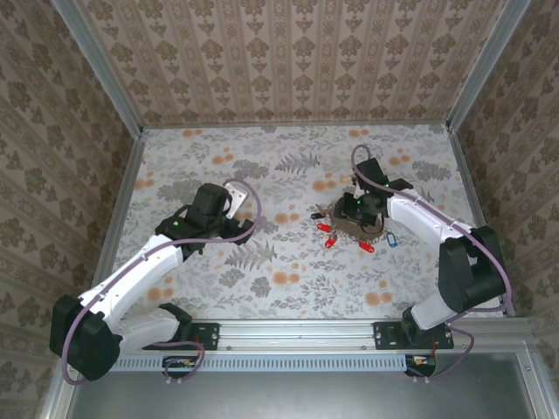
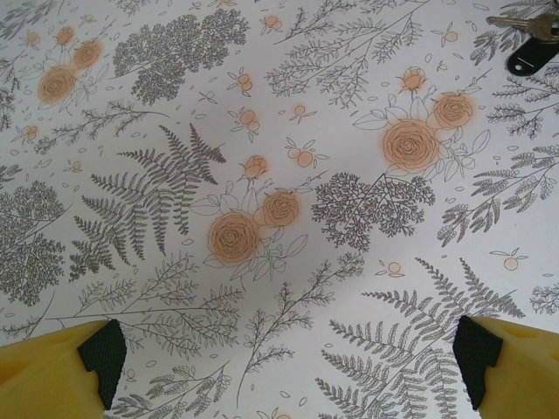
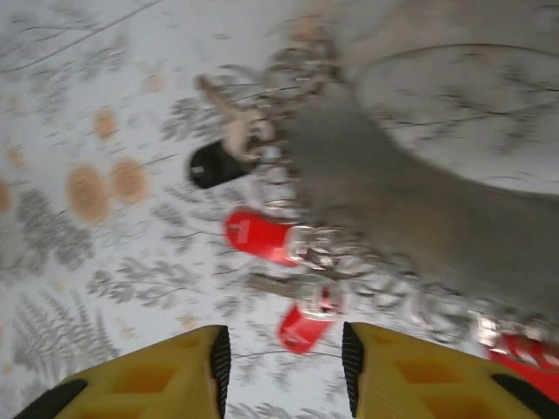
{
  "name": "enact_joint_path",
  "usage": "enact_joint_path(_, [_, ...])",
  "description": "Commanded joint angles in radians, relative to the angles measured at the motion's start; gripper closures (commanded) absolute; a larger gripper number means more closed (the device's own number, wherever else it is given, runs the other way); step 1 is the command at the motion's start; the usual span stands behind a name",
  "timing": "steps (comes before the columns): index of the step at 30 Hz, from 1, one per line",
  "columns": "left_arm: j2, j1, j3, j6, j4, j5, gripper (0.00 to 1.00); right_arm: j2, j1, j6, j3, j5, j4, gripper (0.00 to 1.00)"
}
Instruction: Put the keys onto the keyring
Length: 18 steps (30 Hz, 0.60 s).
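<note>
The right gripper (image 3: 284, 367) hangs low over the key cluster, its yellow fingers (image 3: 175, 380) drawn to a narrow gap with nothing pinched. A small silvery key with a red plastic head (image 3: 301, 327) lies right at its mouth, at twelve o'clock. A second red-headed key (image 3: 258, 236) sits at eleven o'clock, with a black-headed key (image 3: 214, 164) beyond it. The dull grey-brown metal keyring (image 3: 393, 201) sweeps away towards one o'clock, blurred into a broad band. The blades crowd its edge, and I cannot tell whether any is already threaded.

The left gripper (image 2: 288, 358) is spread wide over the bare floral tabletop (image 2: 262, 131), well apart from the cluster, which lies at its one o'clock.

This looks like the step of picking up a key. The next move calls for a square pinch on the red head, and probably for the left arm to steady the floppy loop.
</note>
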Motion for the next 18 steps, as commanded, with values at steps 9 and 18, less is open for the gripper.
enact_joint_path(9, [-0.020,-0.013,-0.008,0.027,0.002,0.020,0.00,0.161,0.036,0.079,0.096,0.139,-0.218,0.63])
enact_joint_path(18, [-0.017,-0.016,-0.006,0.029,-0.001,0.022,0.00,0.251,0.070,0.150,0.169,0.256,-0.290,0.69])
